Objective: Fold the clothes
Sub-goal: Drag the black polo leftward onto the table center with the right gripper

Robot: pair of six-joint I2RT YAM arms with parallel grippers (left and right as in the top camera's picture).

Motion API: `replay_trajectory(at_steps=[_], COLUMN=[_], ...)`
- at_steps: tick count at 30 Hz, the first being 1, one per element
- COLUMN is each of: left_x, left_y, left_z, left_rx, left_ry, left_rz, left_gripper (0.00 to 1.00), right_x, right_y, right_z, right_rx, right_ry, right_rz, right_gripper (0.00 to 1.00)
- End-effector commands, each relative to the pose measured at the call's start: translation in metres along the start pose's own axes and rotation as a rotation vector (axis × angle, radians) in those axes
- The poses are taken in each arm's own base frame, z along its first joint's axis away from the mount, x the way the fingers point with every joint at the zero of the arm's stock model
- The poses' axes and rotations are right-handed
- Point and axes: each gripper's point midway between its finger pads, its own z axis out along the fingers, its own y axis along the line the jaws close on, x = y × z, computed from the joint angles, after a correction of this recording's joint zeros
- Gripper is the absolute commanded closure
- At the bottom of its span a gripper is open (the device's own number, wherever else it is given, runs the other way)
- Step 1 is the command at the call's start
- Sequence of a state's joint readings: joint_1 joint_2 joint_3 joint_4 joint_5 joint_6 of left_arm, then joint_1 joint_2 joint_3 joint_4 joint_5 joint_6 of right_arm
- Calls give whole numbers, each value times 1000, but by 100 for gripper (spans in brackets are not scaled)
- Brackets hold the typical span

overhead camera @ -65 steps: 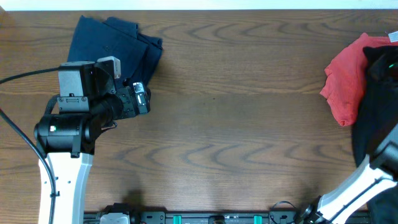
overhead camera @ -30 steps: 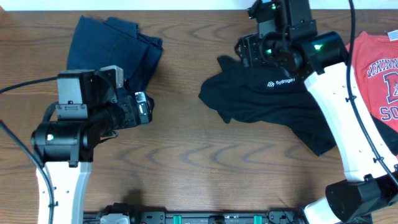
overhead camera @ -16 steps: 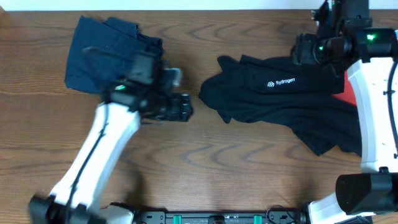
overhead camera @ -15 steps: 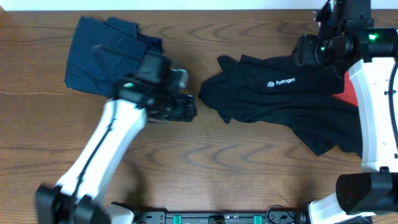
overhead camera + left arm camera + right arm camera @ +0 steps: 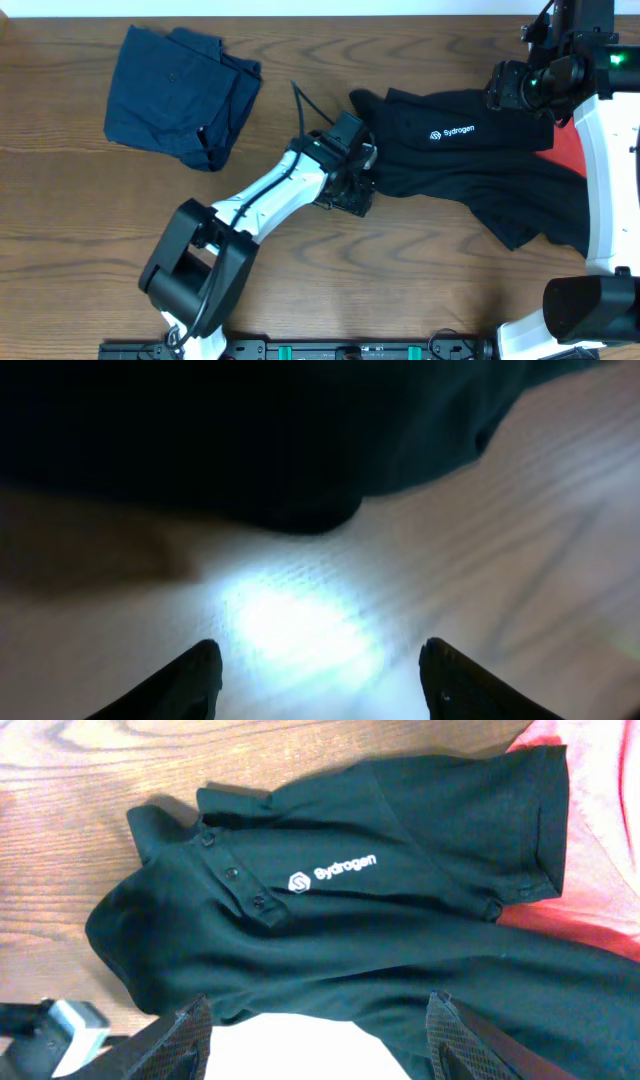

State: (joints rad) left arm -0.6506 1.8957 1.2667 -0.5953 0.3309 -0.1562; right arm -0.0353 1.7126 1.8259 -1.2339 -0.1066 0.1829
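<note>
The clothes lie on the wooden table. A black collared shirt [image 5: 470,165] with a white "Sydrogen" logo sprawls crumpled right of centre, and also fills the right wrist view [image 5: 380,910]. My left gripper [image 5: 352,190] is low at its left edge. In the left wrist view the left gripper [image 5: 320,675] is open, with only lit wood between its fingers and black fabric [image 5: 250,440] just ahead. My right gripper [image 5: 512,88] hovers above the shirt's upper right, open [image 5: 320,1035] and holding nothing. A navy garment [image 5: 180,95] lies folded at the far left.
A coral-red shirt [image 5: 572,152] lies partly under the black one at the right edge, also showing in the right wrist view [image 5: 600,830]. The left arm [image 5: 260,205] stretches diagonally across the table [image 5: 400,290] from its base at the near left.
My left arm has swung right, from beside the navy garment to the black shirt's left edge, its jaws narrowing a little. My right gripper has drawn back to the right, off the collar area.
</note>
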Motion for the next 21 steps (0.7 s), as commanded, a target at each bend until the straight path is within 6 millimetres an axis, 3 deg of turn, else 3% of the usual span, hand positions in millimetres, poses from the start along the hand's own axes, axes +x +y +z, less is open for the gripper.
replay_trajectory(at_steps=[1,7,11,15,16,20,21], left_x=[-1,-13,-20,-26,-27,-31,-32], left_y=[5,3,22,23,22,26,27], left_z=[20,46,43,42,42,41,40], left_rx=[-47,-80,-197,-207,-206,-231,-233], left_ry=[-2,-46,-82,-108,-112,-130,-134], left_rz=[23,65,66,70,71,71,72], left_gripper=[35,35,35,38,45,92,94], right_x=[-4,-4,-1,0,0,2,2], right_y=[-3,-3,-3,-3,-3,-4,-4], right_z=[-7,-7,-7,-7,-7,-7,-7], right_rx=[5,5,7,8,8,9,9], right_ry=[-23,-23,-11,-9,-8,-1,1], right_rz=[7,7,8,8,8,9,9], right_gripper=[32,33,33,33,34,34,34])
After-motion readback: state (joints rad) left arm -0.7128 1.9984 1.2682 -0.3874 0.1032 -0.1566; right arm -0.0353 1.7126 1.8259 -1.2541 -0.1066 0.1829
